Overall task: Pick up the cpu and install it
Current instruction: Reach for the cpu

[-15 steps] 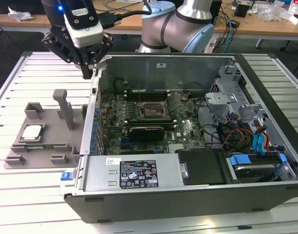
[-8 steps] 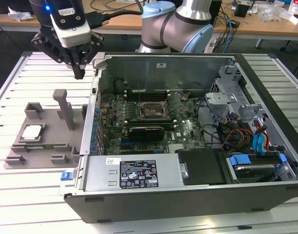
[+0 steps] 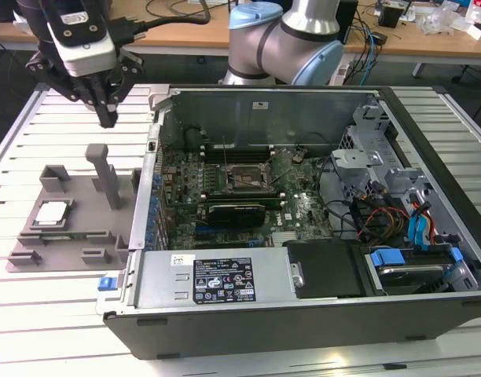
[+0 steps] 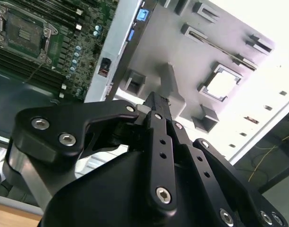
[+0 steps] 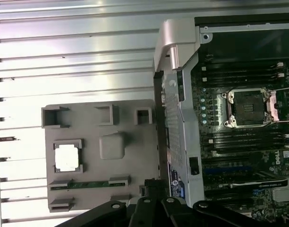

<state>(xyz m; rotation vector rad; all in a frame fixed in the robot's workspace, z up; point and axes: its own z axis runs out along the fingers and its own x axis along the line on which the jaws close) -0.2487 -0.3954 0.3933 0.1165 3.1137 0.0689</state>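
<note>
Slatted white desk (image 3: 36, 314) carrying an open computer case (image 3: 303, 318) and, at the exterior view's left, a gray fixture (image 3: 83, 232). The cpu (image 3: 53, 213) lies flat in its recess on the fixture, untouched. The claw (image 3: 107, 116) hangs above the fixture, closed and empty. The motherboard socket (image 3: 244, 179) appears vacant. Judged from this, neither pickup nor installation is done.

Silver arm (image 3: 307, 20), pale-blue joint caps (image 3: 252, 17), black cable (image 3: 158, 23), black end effector (image 3: 107, 116), silver screws (image 4: 163, 194)
</note>
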